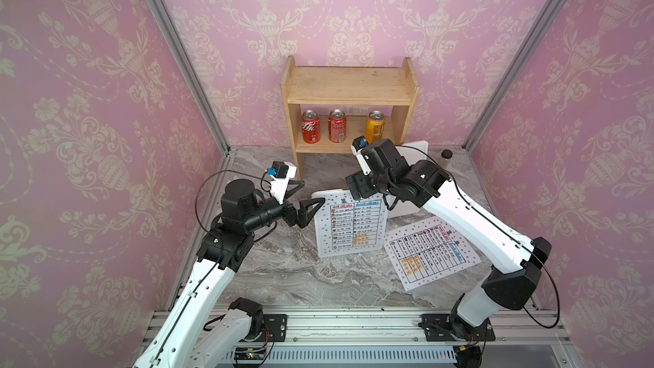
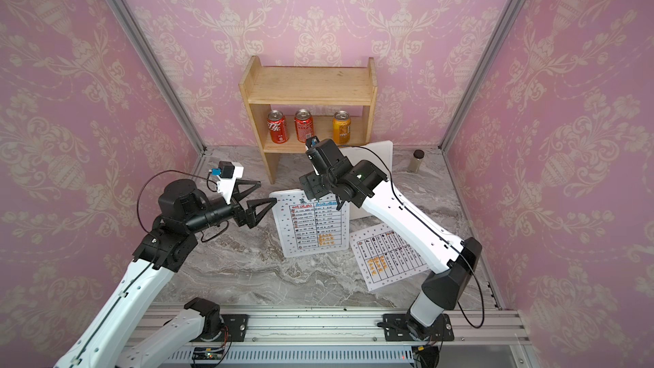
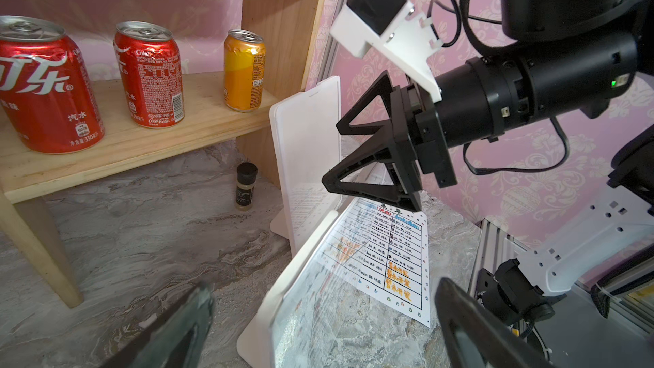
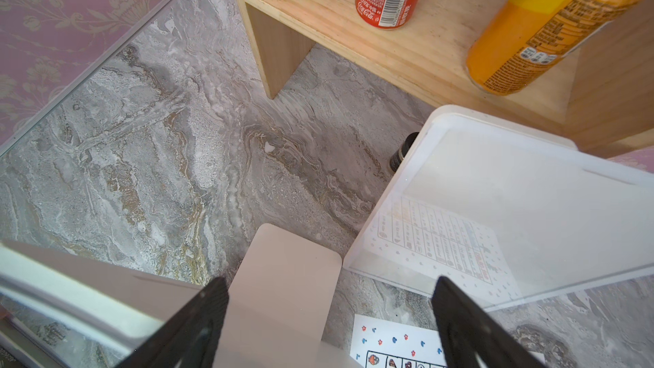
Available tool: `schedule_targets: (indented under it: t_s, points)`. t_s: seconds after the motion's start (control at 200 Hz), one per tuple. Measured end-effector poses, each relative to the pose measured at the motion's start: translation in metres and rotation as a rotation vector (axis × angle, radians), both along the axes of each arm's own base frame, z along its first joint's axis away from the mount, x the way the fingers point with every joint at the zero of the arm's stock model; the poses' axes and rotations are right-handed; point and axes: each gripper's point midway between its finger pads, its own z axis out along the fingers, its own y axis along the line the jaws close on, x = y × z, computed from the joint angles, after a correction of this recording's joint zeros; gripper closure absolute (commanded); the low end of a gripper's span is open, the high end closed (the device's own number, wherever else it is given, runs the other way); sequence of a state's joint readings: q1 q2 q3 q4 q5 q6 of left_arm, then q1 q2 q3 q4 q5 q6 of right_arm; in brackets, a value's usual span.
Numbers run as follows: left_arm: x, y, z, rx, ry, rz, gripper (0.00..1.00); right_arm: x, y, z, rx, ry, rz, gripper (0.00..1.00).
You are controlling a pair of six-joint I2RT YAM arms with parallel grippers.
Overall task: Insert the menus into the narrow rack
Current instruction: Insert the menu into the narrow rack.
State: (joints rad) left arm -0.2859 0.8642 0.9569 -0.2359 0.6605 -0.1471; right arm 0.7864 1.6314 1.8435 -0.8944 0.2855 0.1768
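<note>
Left tool [image 1: 313, 192]: spread, empty, tips just beside the upper left corner of the near rack [image 3: 299, 263]. First menu [image 1: 348, 223] appears seated in this tilted rack.
Right tool [image 3: 331, 153]: spread, empty, above the gap between the near rack and the far rack [image 3: 308, 143].
Second menu [image 1: 433, 253]: flat on the table [image 1: 283, 270], partly under the right arm, apart from both tools

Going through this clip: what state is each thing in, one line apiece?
left hand: open, empty.
right hand: open, empty.
front menu: apparently seated in the front rack.
other menu: flat on the table.
rear rack: standing, empty.
three cans: upright on the shelf.
small bottle: upright, capped.
</note>
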Motion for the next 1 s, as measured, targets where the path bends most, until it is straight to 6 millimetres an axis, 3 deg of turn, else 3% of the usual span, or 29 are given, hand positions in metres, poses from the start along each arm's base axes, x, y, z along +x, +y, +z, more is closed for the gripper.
schedule_targets:
  t_s: [0.335,0.595,0.745,0.906,0.996]
  points:
    - [0.000,0.011,-0.008,0.011,0.018,0.077,0.01,-0.002,0.000,0.004,0.009,-0.005,0.000,0.07]
    - [-0.007,0.030,-0.036,0.011,0.090,0.192,0.01,-0.008,0.008,0.003,0.011,-0.003,0.022,0.06]
    - [-0.014,0.041,-0.046,-0.010,0.134,0.259,0.01,-0.009,0.005,0.012,0.007,-0.016,0.016,0.00]
    - [-0.019,0.055,-0.056,-0.043,0.182,0.347,0.01,-0.015,-0.023,0.047,0.041,-0.084,-0.029,0.00]
    - [-0.023,0.060,-0.066,-0.083,0.219,0.379,0.01,-0.021,-0.068,0.054,0.080,-0.102,-0.129,0.00]
